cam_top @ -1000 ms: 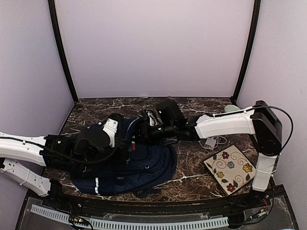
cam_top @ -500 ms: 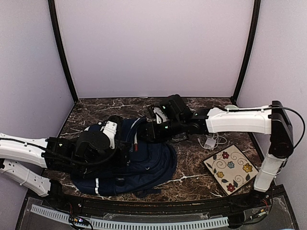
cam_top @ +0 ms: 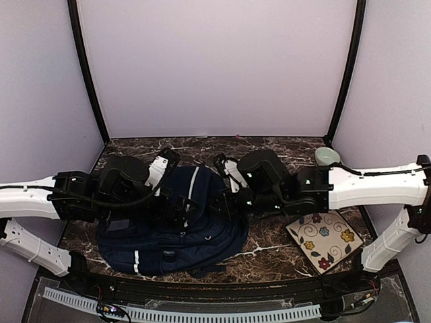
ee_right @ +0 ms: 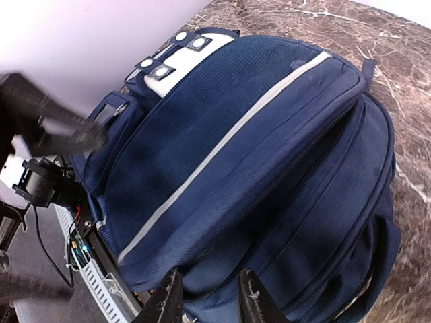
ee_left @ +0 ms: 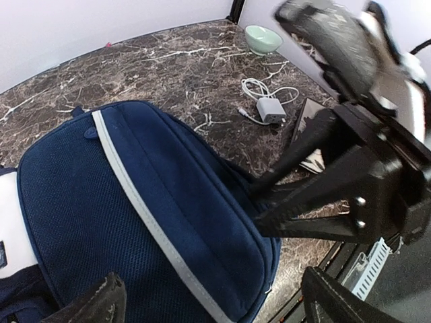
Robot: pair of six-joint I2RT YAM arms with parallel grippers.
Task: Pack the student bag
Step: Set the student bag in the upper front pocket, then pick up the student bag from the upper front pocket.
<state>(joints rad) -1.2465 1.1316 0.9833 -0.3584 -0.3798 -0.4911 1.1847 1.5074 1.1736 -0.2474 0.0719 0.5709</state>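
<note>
Dark marble table (cam_top: 269, 252), pale walls around. Student bag (cam_top: 182, 229) lies flat at 7 o'clock, nearest the bases. Left gripper (ee_left: 215, 304) is spread wide above it, released. Right gripper (ee_right: 209, 299) is narrowly parted at the bag's 3 o'clock edge; grasp cannot be told. Green bowl (cam_top: 326, 156) stands at 2 o'clock.

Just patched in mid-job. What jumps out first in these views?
A big navy backpack lies flat left of centre on the marble table, with the left claw spread wide above its striped front. To its right sit a flowered tile, a white charger and a green bowl by the far-right corner.
</note>
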